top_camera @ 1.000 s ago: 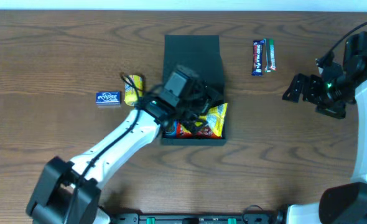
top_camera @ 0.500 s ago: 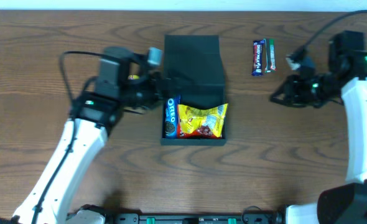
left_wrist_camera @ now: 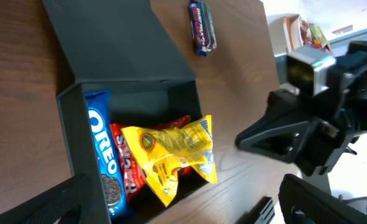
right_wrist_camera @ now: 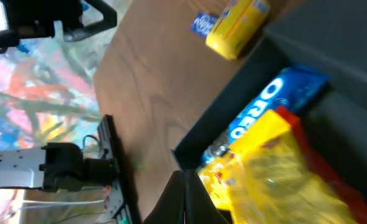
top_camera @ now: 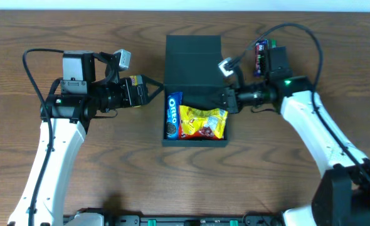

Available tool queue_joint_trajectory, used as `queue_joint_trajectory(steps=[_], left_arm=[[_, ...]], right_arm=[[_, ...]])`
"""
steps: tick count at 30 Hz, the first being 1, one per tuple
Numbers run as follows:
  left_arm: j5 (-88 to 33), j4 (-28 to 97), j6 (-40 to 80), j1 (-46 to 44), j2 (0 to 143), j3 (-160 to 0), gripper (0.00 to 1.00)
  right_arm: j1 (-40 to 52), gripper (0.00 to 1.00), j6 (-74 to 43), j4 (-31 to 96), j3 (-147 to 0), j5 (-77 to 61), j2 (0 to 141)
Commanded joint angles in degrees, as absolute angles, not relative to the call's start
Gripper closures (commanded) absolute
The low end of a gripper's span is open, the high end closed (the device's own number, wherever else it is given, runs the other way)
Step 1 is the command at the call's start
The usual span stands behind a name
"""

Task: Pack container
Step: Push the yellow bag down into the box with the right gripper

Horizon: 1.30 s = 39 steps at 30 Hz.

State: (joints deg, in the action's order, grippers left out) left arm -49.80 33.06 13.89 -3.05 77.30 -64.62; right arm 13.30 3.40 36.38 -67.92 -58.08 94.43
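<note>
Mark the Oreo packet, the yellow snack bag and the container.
Oreo packet (top_camera: 172,117): overhead view, middle of the blue wrapper.
yellow snack bag (top_camera: 202,121): overhead view, centre of the bag.
container (top_camera: 194,59): overhead view, bare open lid flap.

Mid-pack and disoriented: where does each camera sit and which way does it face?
Overhead: above the table, looking straight down on the container; left tool and right tool show.
Left wrist: left of the container, facing the right tool; own fingers at bottom.
Right wrist: opposite side, facing left; own fingers low.
Shared: wrist views both show the Oreo pack.
</note>
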Motion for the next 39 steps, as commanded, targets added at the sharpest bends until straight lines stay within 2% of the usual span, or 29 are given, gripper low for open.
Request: queue_joint_trajectory(steps=[1, 11, 17, 25, 35, 39], left_arm=[[-50.63, 33.30, 11.75, -2.96, 76.79, -64.99, 0.05], [-50.41, 34.26, 11.49, -2.96, 76.79, -64.99, 0.05], [-48.47, 34.30, 11.53, -2.96, 76.79, -64.99, 0.04], [-47.53, 34.30, 11.53, -2.96, 76.79, -64.99, 0.05], [-46.46, 34.30, 10.22, -2.96, 76.79, -64.99, 0.05], [-46.13, 34.44, 10.22, -2.96, 76.79, -64.99, 0.05]], right_arm=[[15.94, 0.99, -0.49, 36.21, -67.33, -54.61, 97.78], [16.97, 0.99, -0.84, 36.18, -67.33, -51.40, 110.87], [16.97, 0.99, -0.84, 36.10, -67.33, -51.18, 113.58], [16.86, 0.99, -1.87, 39.92, -71.85, -50.15, 107.48], [17.54, 0.99, 2.42, 57.08, -73.47, -34.72, 92.18], [19.88, 0.99, 2.15, 55.09, -69.45, -33.17, 92.58]])
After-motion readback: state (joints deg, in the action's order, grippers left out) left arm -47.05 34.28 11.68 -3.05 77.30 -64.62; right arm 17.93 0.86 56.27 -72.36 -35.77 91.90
